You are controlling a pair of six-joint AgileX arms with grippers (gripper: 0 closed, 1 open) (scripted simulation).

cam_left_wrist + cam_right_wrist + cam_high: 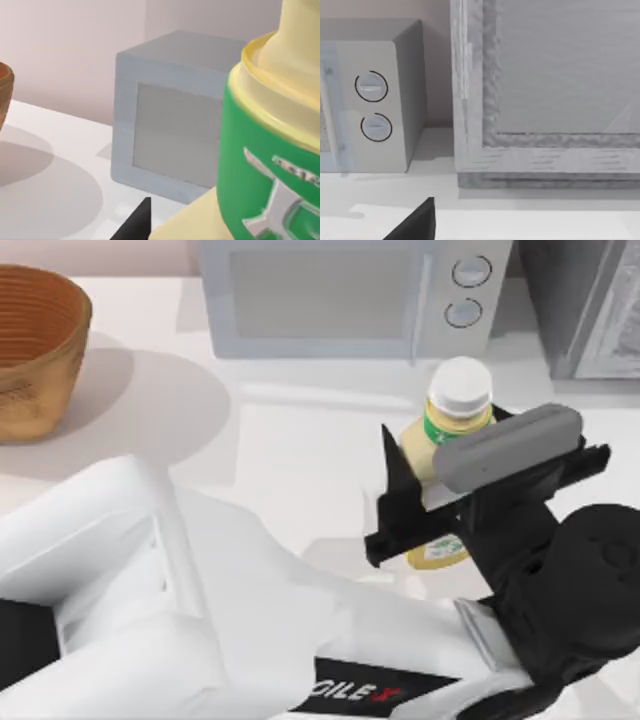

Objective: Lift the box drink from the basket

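The box drink (455, 420) is pale yellow with a white cap and a green neck band. It is held up off the table in front of the microwave, right of the table's middle, well away from the basket (40, 340). My left gripper (440, 460) is shut on its body, with black fingers (398, 472) on either side. The left wrist view shows the drink's green label (260, 155) very close and the basket's rim (4, 95) far off. The orange-brown wicker basket sits at the table's back left. My right gripper (417, 222) shows as a dark edge facing the microwave and cabinet.
A grey microwave (330, 295) stands at the back centre, just behind the drink. A grey cabinet (590, 310) fills the back right corner. My left arm's white body (200, 620) stretches across the front of the table.
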